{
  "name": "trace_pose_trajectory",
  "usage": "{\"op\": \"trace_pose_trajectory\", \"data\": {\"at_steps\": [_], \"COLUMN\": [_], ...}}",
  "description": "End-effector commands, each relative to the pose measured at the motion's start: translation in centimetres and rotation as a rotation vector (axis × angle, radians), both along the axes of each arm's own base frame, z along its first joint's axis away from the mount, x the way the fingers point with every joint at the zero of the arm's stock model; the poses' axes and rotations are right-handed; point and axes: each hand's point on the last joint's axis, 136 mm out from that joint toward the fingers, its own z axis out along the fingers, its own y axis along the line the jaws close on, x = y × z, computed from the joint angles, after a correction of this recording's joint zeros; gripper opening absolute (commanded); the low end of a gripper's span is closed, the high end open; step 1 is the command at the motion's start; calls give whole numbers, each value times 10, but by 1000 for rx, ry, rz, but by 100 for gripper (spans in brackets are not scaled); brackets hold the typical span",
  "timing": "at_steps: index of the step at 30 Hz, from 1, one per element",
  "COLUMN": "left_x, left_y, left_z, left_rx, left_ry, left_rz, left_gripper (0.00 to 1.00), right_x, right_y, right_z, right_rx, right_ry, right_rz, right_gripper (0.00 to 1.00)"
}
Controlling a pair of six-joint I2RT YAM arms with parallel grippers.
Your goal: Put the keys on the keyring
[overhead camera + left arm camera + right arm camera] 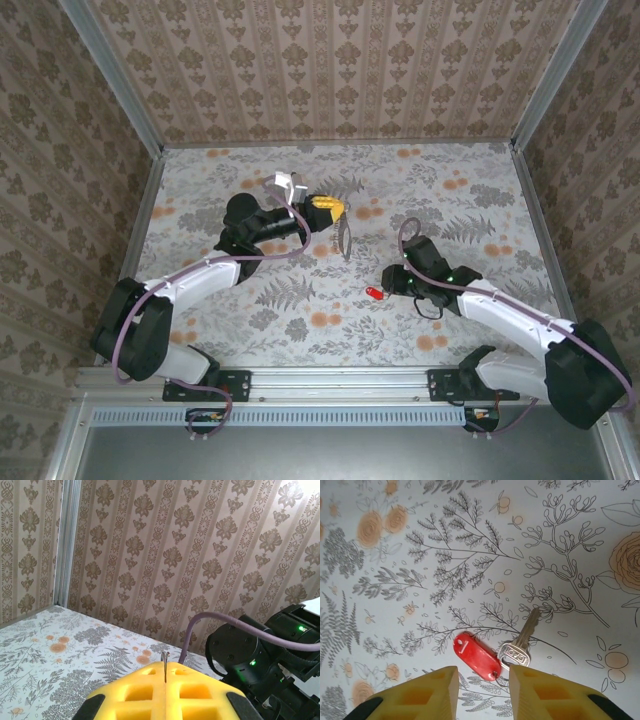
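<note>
The keys (pixel 520 641), one silvery key joined to a red plastic tag (pixel 476 656), lie flat on the flowered table. My right gripper (pixel 483 682) is open just above them, its yellow fingers apart on either side of the tag's end and gripping nothing. From above, the red tag (pixel 376 293) lies just left of the right gripper (pixel 390 285). My left gripper (pixel 328 207) is shut on the keyring (pixel 346 240), a thin oval loop reaching out from its fingertips toward the table's middle. In the left wrist view the keyring's edge (pixel 165 657) pokes out between the pressed yellow fingers (pixel 140 690).
Patterned walls enclose the table (pixel 470 200) at the back and on both sides. The right arm's black wrist and purple cable (pixel 260 650) sit close to the right of the left gripper. Open tabletop lies to the far right and near left.
</note>
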Motion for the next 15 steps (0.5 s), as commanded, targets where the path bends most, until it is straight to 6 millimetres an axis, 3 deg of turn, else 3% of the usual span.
{"op": "trace_pose_trajectory", "data": {"at_steps": [1, 11, 15], "left_x": [-10, -12, -13], "left_y": [6, 9, 9], "left_z": [18, 18, 20], "left_rx": [-41, -40, -43], "left_ry": [-58, -64, -68], "left_rz": [-13, -7, -9], "left_gripper": [0, 0, 0], "right_x": [-6, -24, -27], "right_y": [-12, -8, 0], "right_z": [-11, -48, -52], "right_rx": [-31, 7, 3], "right_ry": [35, 166, 175], "right_rz": [-63, -115, -80], "right_gripper": [35, 37, 37]}}
